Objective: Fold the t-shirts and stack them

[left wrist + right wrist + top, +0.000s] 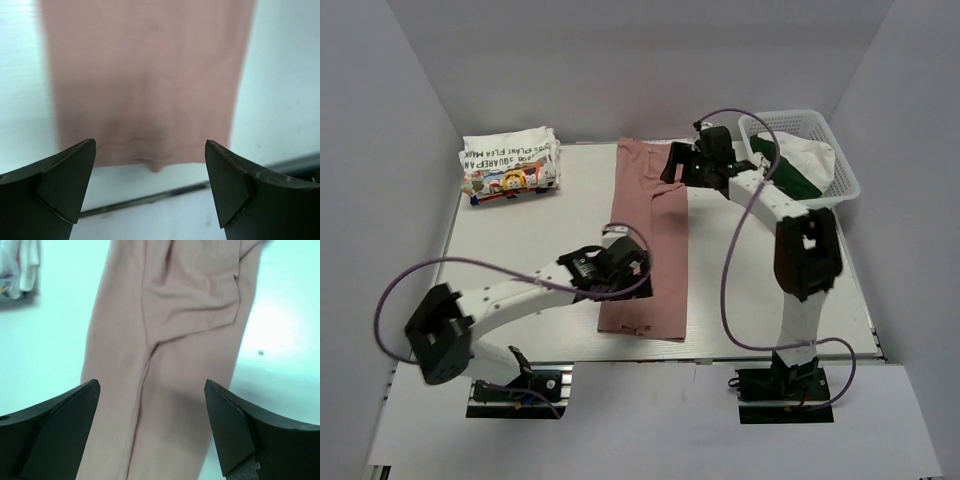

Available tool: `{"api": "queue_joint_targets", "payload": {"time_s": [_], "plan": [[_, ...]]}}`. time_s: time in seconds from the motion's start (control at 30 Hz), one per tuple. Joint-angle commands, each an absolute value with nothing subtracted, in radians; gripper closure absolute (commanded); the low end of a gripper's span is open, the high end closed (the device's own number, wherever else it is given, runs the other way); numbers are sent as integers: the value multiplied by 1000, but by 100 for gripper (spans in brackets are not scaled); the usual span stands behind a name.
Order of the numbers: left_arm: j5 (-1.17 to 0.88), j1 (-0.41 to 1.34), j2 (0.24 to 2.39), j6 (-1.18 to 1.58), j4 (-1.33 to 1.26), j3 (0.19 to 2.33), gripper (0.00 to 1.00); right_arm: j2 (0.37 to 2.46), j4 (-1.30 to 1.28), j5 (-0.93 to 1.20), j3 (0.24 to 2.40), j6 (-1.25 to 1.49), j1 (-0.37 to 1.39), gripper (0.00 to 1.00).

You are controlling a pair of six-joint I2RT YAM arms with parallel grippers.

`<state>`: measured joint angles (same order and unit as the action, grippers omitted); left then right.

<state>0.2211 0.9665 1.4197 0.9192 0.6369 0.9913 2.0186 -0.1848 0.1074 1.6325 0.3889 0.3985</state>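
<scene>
On table [520,240], pink shirt [665,260]; left gripper [150,142] wide above near hem, right gripper [150,382] wide above far end.

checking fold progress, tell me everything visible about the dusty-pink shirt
The dusty-pink, cotton-looking shirt lies flat on the white table, folded lengthwise into a long narrow strip, with a creased sleeve folded in at its far end. The open left gripper is over its near half and the open right gripper over its far end; neither grips it.

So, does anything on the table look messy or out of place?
Only the pink shirt: folded into a long strip, it has a bunched, creased flap toward its far end. The white shirt sits folded, far left.
</scene>
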Motion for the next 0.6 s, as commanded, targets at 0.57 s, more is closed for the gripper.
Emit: {"api": "queue_joint_targets", "payload": {"time_s": [0.57], "plan": [[160,904,1117,950,450,505,16,1069,-313,182,485,689,687,9]]}}
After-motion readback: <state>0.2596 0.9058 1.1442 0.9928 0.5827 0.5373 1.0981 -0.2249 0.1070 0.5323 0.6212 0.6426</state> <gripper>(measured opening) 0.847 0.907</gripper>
